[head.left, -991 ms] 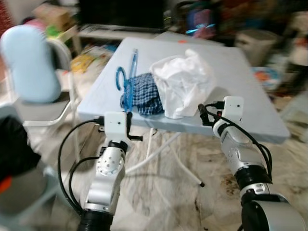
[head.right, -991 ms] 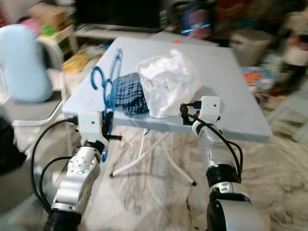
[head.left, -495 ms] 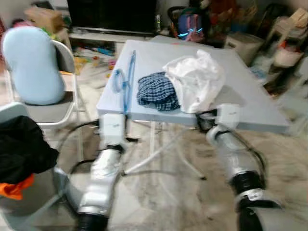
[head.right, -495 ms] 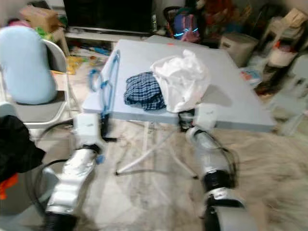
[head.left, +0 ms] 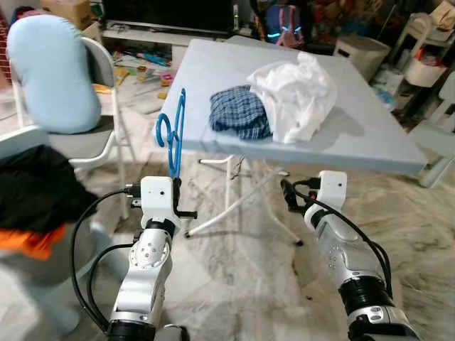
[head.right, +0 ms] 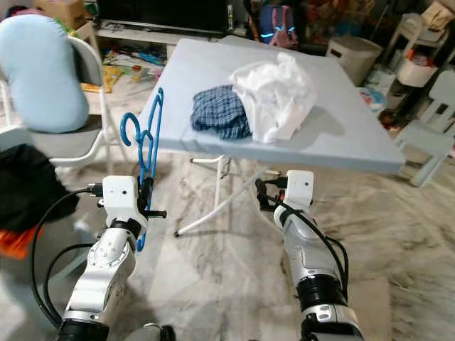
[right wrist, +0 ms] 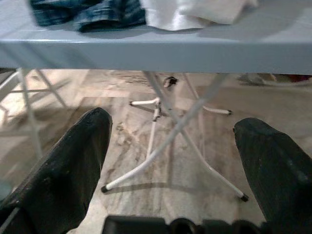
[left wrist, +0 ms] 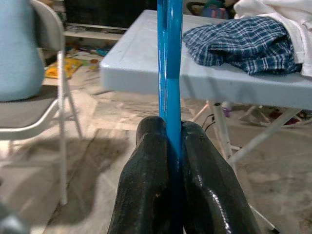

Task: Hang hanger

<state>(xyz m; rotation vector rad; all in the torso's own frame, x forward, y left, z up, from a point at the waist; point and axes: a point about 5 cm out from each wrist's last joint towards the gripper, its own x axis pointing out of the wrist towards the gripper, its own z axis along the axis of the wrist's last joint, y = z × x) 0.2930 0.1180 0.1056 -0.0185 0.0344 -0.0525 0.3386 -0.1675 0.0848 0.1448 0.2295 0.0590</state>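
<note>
One wide pale-blue bench with a smooth matte top and thin white folding legs is the biggest thing ahead of me, and I judge it the first hazard: if I swing the left arm carelessly, the long hanger could catch its edge. Beside it stands a folding chair with a slim metal frame and a rounded, soft-looking light-blue cushion on its back; its tubing could snag the hook as well. On the bench lies a crumpled white shirt, touching a bunched blue checked cloth.

My left gripper has its jaws clamped on the blue hanger, a thin, glossy plastic piece standing upright above the wrist, its curled hook sticking out to the left, just off the bench corner. Only a narrow strip is pinched, so I expect that slick plastic could pivot or slip if jolted. My right gripper hovers below the bench edge, jaws wide apart and empty.
</note>
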